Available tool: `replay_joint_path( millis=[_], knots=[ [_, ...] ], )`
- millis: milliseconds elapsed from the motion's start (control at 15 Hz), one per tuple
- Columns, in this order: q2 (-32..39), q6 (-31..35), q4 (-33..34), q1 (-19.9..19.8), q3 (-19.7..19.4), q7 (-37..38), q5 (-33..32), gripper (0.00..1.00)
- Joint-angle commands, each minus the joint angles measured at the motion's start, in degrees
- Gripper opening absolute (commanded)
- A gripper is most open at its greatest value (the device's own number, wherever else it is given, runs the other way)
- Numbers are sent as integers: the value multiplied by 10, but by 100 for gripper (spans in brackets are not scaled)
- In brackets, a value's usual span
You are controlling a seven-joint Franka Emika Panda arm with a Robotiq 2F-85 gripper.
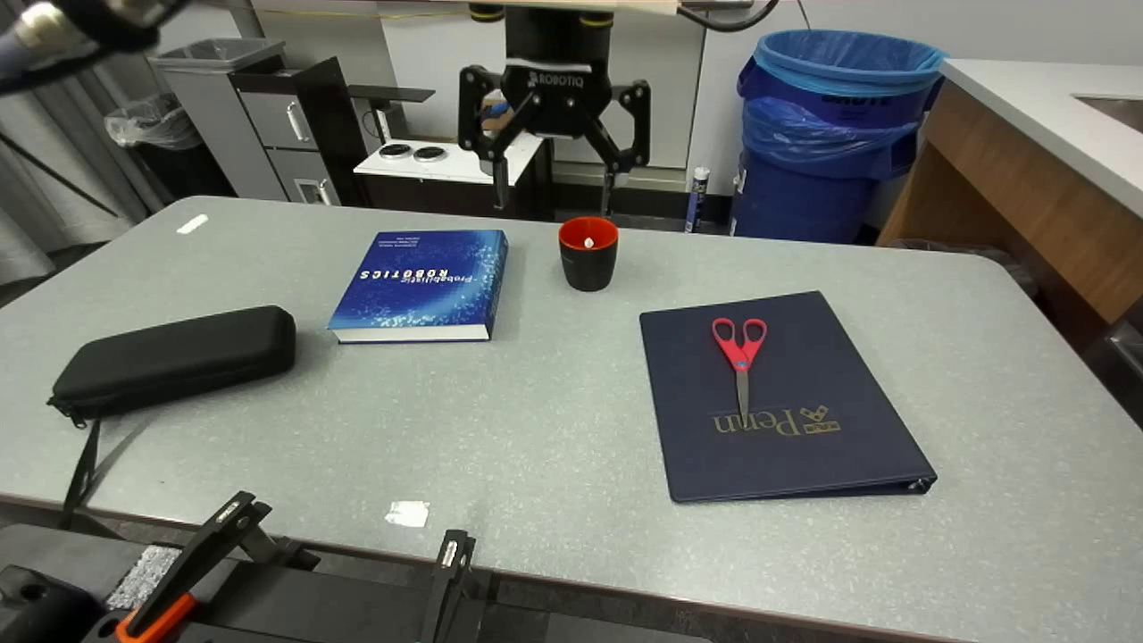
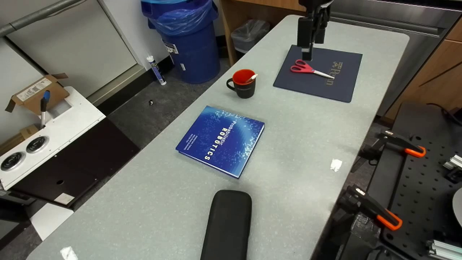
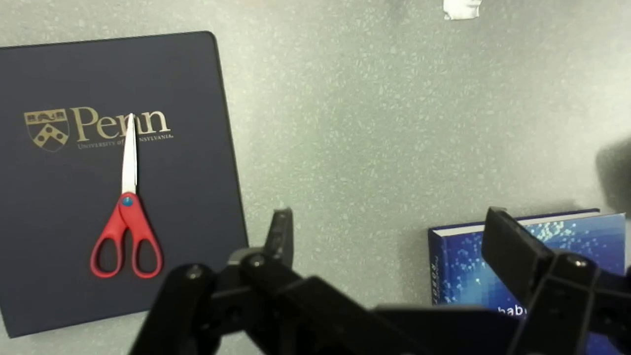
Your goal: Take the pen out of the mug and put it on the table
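Note:
The mug (image 1: 589,270), dark outside and red inside, stands upright near an edge of the table (image 1: 357,429); it also shows in an exterior view (image 2: 245,89). The pen (image 2: 251,78) leans in the mug, with its pale upper end over the rim; from above, only its tip (image 1: 588,242) shows. The rest of the pen is hidden inside the mug. My gripper (image 1: 554,195) is open with nothing between its fingers and hangs above the table, apart from the mug. In the wrist view, the open fingers (image 3: 389,213) frame bare tabletop and part of a book; mug and pen are out of view.
A blue book (image 1: 420,281) lies beside the mug. A navy folder (image 1: 786,464) with red-handled scissors (image 1: 739,353) on it lies on the mug's other side. A black case (image 1: 179,353) lies beyond the book. Clamps (image 2: 371,206) stand along a table edge.

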Motion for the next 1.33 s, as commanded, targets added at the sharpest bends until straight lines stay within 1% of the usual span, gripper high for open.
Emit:
replay_joint_path(
  millis=[0, 267, 333, 533, 667, 800, 1067, 1267],
  knots=[
    [11, -4, 14, -27, 26, 2, 4, 100],
    [20, -10, 28, -31, 28, 2, 7, 100],
    [37, 10, 37, -27, 30, 27, 4, 100],
    [121, 29, 92, -23, 44, 80, 1, 100],
    [170, 30, 131, -23, 53, 114, -1, 100],
    [224, 38, 176, -21, 55, 169, -5, 100],
    [311, 11, 273, -23, 57, 222, -1, 100],
    [355, -8, 331, -22, 55, 250, -1, 100]
  ],
)
